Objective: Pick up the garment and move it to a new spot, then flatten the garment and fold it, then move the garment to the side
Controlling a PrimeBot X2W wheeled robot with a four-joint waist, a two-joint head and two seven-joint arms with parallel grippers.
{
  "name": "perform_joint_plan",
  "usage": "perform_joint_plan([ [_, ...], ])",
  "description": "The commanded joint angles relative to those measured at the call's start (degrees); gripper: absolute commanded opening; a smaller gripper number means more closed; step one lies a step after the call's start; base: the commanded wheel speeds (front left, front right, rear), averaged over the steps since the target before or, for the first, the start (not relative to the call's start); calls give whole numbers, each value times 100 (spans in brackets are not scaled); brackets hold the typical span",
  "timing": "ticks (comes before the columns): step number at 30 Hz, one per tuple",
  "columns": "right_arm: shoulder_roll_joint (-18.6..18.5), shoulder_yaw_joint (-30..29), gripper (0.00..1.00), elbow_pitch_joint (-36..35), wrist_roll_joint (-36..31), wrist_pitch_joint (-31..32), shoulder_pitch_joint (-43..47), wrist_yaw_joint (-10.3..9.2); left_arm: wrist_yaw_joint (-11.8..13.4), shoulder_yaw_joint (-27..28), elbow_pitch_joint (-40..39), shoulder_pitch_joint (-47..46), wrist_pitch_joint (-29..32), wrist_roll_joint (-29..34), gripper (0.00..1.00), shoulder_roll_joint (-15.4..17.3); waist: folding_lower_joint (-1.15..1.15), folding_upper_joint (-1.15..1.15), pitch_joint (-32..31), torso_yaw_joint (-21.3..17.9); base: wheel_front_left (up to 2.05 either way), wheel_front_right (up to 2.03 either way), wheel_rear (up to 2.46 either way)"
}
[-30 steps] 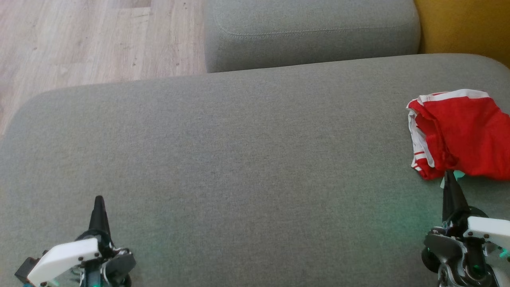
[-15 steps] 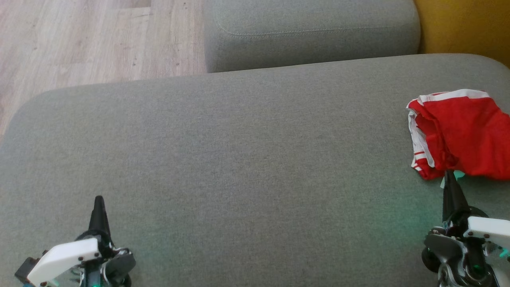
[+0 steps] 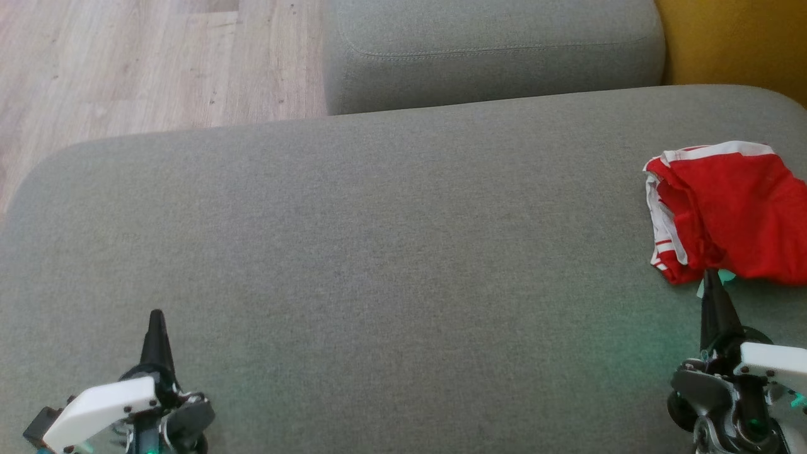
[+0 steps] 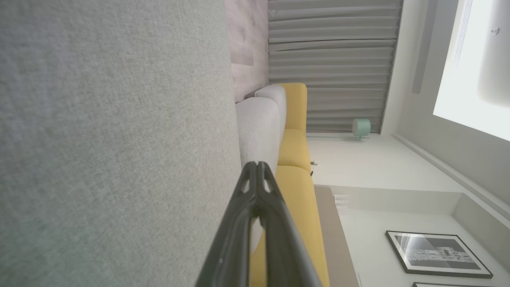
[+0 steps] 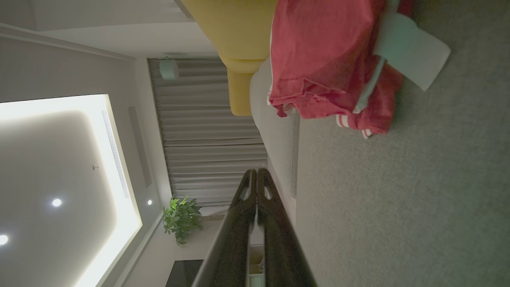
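A crumpled red garment with white striped trim lies at the right edge of the grey cushion. In the right wrist view the garment lies bunched with a white tag sticking out. My right gripper is shut and empty, its tip just short of the garment's near edge. In the right wrist view the right gripper has its fingers pressed together. My left gripper is shut and empty at the lower left, far from the garment; in its own view the left gripper is closed above the cushion.
A second grey cushion sits behind the main one. Wood floor shows at the upper left. A yellow sofa part stands at the upper right. The cushion's rounded left edge drops off toward the floor.
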Motion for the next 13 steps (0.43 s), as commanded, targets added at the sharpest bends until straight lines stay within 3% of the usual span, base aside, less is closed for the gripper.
perform_joint_plan([
  [1,-46,107,0,-219,14,48,-318,-4,-40,218,-211,-300,23,-32,0,44,0,0,0,0,0,0,0],
  [13,-43,102,0,-218,10,52,-318,-4,-40,218,-211,-300,23,-32,0,44,0,0,0,0,0,0,0],
])
